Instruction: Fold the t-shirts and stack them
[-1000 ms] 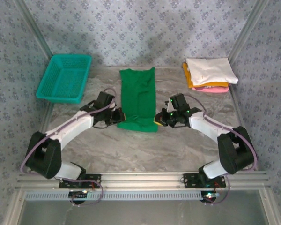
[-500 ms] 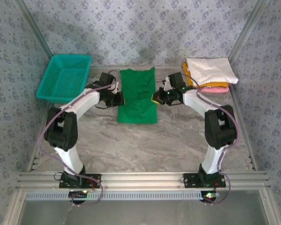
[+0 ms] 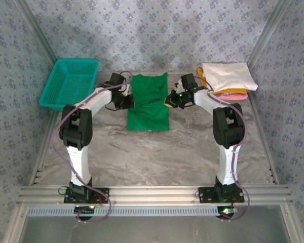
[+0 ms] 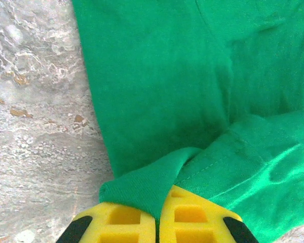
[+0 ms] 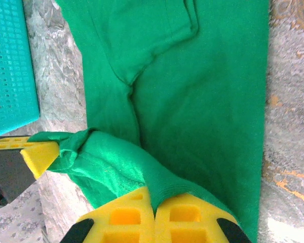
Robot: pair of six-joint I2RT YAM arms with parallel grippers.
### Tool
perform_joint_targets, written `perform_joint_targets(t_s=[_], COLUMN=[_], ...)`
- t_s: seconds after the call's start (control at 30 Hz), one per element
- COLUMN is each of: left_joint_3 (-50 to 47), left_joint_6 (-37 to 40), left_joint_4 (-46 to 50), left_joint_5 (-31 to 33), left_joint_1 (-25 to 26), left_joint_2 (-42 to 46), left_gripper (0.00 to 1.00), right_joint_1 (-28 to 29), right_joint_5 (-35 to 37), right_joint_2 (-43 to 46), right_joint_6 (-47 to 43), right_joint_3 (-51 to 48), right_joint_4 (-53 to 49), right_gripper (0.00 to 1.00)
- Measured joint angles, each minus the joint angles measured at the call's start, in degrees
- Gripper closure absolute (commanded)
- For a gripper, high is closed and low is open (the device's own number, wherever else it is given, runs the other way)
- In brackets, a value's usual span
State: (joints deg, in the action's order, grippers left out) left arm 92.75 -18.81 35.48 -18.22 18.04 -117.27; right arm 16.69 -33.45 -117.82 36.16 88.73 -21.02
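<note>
Pinching cloth, both pairs of yellow jaws are pressing shut on the green t-shirt (image 3: 148, 104): the left gripper (image 4: 157, 223) is clamping a bunched fold at its left edge, the right gripper (image 5: 153, 218) a fold at its right edge. The rest of the shirt is lying flat on the marbled table (image 3: 152, 152) just beyond the jaws, between the 2 grippers. Both arms are stretching far forward from their bases, wrists angling inward to face each other across the shirt. The 3 folded t-shirts (image 3: 228, 77), white on top, are sitting stacked at the far right, the teal basket (image 3: 70, 83) at the far left
</note>
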Motion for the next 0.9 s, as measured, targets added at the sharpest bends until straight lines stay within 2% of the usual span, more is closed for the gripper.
perform_joint_targets(t_s=[0.17, 0.2, 0.23, 0.27, 0.33, 0.37, 0.4, 0.43, 0.57, 0.63, 0.67, 0.7, 0.8, 0.87, 0.9], left_joint_3=[6.6, 7.7, 8.8, 10.5, 14.2, 16.2, 18.4, 20.5, 25.5, 24.4, 22.1, 18.7, 6.1, -4.4, -9.1], left_joint_6=[1.3, 1.5, 1.7, 1.9, 2.3, 2.3, 2.3, 2.1, 1.8, 1.7, 1.6, 1.6, 0.8, 0.5, 0.2], left_joint_4=[1.8, 2.3, 2.7, 3.8, 5.0, 5.6, 6.3, 7.0, 8.4, 7.8, 6.6, 5.5, 0.3, -5.4, -7.7], left_joint_5=[0.6, 0.8, 1.1, 1.4, 2.7, 3.5, 4.5, 5.6, 10.0, 11.7, 12.3, 12.8, 13.1, 12.5, 11.6], left_joint_1=[0.0, 0.0, 0.0, 0.0, -0.1, -0.2, -0.3, -0.5, -1.2, -1.2, -0.9, -0.5, 1.8, 3.6, 4.3], left_joint_2=[-3.8, -4.5, -5.2, -6.1, -8.4, -9.6, -10.7, -11.8, -12.1, -9.8, -7.7, -4.8, 4.9, 11.2, 13.3], left_gripper=[1.00, 0.96, 0.82, 0.64, 0.41, 0.33, 0.30, 0.29, 0.29, 0.34, 0.37, 0.41, 0.68, 0.87, 0.92], right_joint_1=[-0.7, -0.7, -0.8, -0.8, -0.8, -0.9, -1.0, -1.1, -2.4, -2.8, -3.0, -2.9, -1.9, -0.4, 0.8], right_joint_5=[0.3, 0.3, 0.5, 0.6, 0.6, 0.6, 0.6, 0.6, 0.8, 1.3, 1.5, 1.7, 1.6, 1.8, 1.9], right_joint_2=[-1.9, -2.4, -2.8, -3.5, -6.2, -8.0, -9.5, -11.0, -12.6, -11.2, -9.4, -6.6, 1.9, 8.1, 10.2], right_joint_6=[-0.5, -0.5, -0.7, -0.6, -0.2, 0.0, 0.2, 0.4, 1.0, 0.4, -0.1, -0.8, -1.8, -2.4, -2.6], right_joint_3=[4.2, 5.2, 6.1, 7.3, 12.0, 14.9, 17.4, 19.8, 24.0, 23.5, 21.6, 18.3, 7.4, -1.4, -4.7], right_joint_4=[-1.0, -1.2, -1.2, -2.0, -3.5, -3.9, -4.2, -4.5, -5.8, -5.8, -5.1, -4.2, -0.9, 2.2, 3.0], right_gripper=[1.00, 0.99, 0.90, 0.76, 0.54, 0.44, 0.39, 0.39, 0.42, 0.44, 0.50, 0.63, 0.82, 1.00, 1.00])
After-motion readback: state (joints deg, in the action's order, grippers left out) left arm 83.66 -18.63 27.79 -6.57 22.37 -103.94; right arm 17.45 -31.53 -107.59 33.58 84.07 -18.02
